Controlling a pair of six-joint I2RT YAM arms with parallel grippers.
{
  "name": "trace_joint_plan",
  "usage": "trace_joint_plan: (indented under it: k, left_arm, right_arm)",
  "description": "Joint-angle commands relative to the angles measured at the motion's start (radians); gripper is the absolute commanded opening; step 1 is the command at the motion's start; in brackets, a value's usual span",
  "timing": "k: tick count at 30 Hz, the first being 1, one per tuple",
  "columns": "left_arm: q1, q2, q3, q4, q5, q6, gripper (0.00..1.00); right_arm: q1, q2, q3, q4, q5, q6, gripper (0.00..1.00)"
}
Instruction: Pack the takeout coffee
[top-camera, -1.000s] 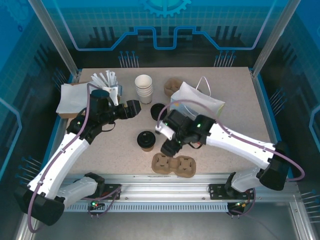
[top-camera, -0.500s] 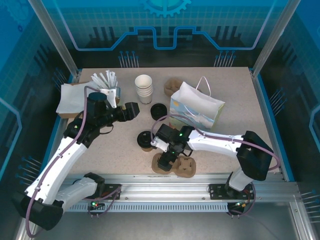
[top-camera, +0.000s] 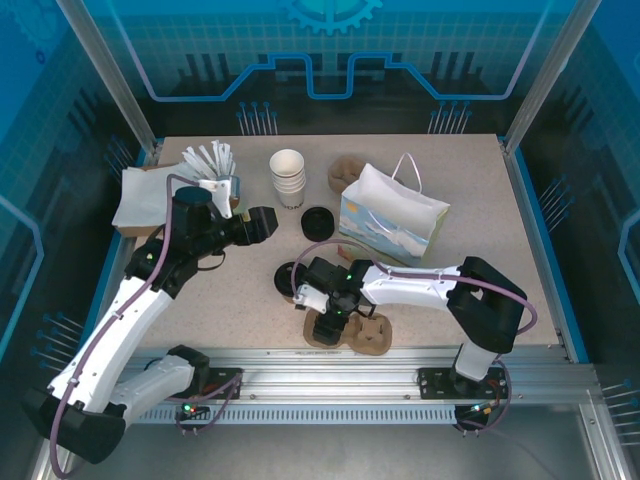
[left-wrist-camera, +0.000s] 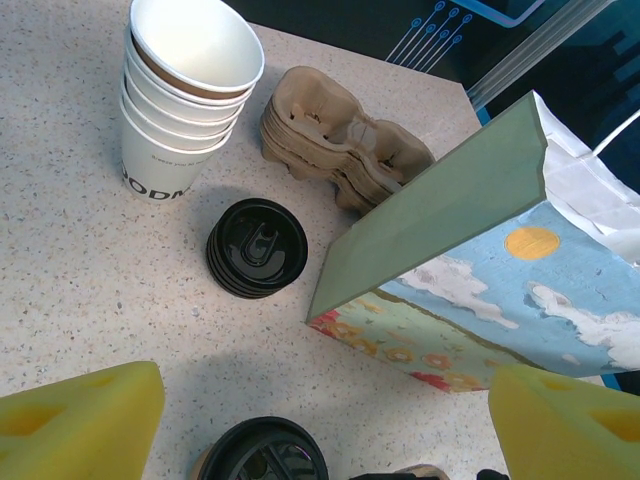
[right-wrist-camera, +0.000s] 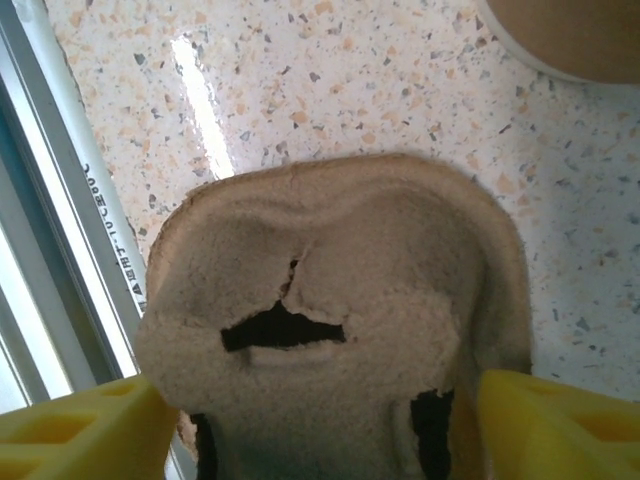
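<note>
Progress is slight, judged from how things lie: nothing is packed yet. The desk carries everything loose. The paper bag, the largest piece, stands upright toward 2 o'clock of the desk's middle with its mouth open, and I see nothing inside it, though its depth is hidden. The cup carrier lies flat at 6 o'clock, against the near edge, its wells empty. The right gripper hangs over the carrier's 9 o'clock end; in the right wrist view its jaws stand wide apart, one yellow pad on each side of the moulded pulp, holding nothing, and I cannot tell whether they touch it. The takeout coffee stands upright with its lid on, just beside the carrier at its 11 o'clock, near the desk's middle and well apart from the bag. The left gripper hovers at 11 o'clock of the cup, its jaws spread wide and empty. The left wrist view shows the cup's black lid low between the pads. What seems left is nearly all of it: the cup seated in a well, then the carrier lowered into the bag.
</note>
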Motion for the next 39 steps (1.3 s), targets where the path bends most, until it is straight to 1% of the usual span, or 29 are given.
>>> trace_joint_plan:
  k: [1,3,5,9,12,14,17,21,23,26,28,30,32,33,35,37,39]
  left_arm:
    - [0.002,-0.019,-0.012,-0.013,0.023,0.018,0.86]
    - [0.002,-0.021,-0.012,-0.014,0.022,0.018,0.86]
    - [0.003,-0.024,-0.013,-0.015,0.023,0.018,0.86]
    - [0.002,-0.032,-0.016,-0.014,0.036,0.014,0.86]
    - [0.002,-0.044,-0.027,0.0,0.049,0.014,0.86]
    - [0.002,-0.051,-0.04,0.023,0.073,0.017,0.86]
    - [0.002,-0.06,-0.063,0.084,0.139,0.036,0.86]
    - [0.0,-0.088,-0.095,0.197,0.242,0.11,0.85]
    - [-0.002,-0.109,-0.116,0.283,0.29,0.195,0.83]
    - [-0.003,-0.146,-0.176,0.456,0.354,0.35,0.83]
    - [-0.004,-0.157,-0.189,0.494,0.402,0.521,0.85]
    - [-0.004,-0.159,-0.187,0.487,0.437,0.706,0.86]
    - [-0.004,-0.151,-0.171,0.45,0.481,0.876,0.86]
    - [-0.003,-0.139,-0.151,0.4,0.513,0.969,0.86]
    - [-0.003,-0.113,-0.108,0.31,0.547,1.109,0.85]
    - [-0.004,-0.083,-0.067,0.249,0.561,1.2,0.84]
    - [-0.004,-0.061,-0.046,0.239,0.576,1.256,0.83]
  right_arm:
    - [0.011,0.01,-0.014,0.014,0.006,-0.002,0.68]
    - [0.01,0.002,-0.015,0.013,0.011,0.001,0.62]
    - [0.007,-0.016,-0.013,0.006,0.014,0.003,0.59]
    - [-0.02,-0.105,-0.016,-0.037,0.012,0.003,0.53]
    - [-0.072,-0.215,-0.029,-0.063,-0.039,0.009,0.49]
    - [-0.109,-0.293,-0.031,-0.073,-0.09,0.013,0.48]
    - [-0.149,-0.381,0.029,-0.121,-0.151,0.024,0.48]
    - [-0.172,-0.435,0.197,-0.222,-0.193,0.03,0.48]
    - [-0.207,-0.447,0.277,-0.263,-0.242,0.037,0.48]
    - [-0.291,-0.444,0.386,-0.308,-0.366,0.053,0.48]
    - [-0.35,-0.434,0.446,-0.335,-0.418,0.062,0.48]
    - [-0.391,-0.414,0.497,-0.37,-0.482,0.059,0.48]
    - [-0.41,-0.395,0.535,-0.397,-0.518,0.057,0.48]
    - [-0.413,-0.385,0.551,-0.405,-0.53,0.059,0.48]
    - [-0.415,-0.37,0.568,-0.415,-0.555,0.06,0.48]
    - [-0.417,-0.356,0.573,-0.42,-0.579,0.057,0.48]
    - [-0.417,-0.336,0.575,-0.428,-0.603,0.052,0.47]
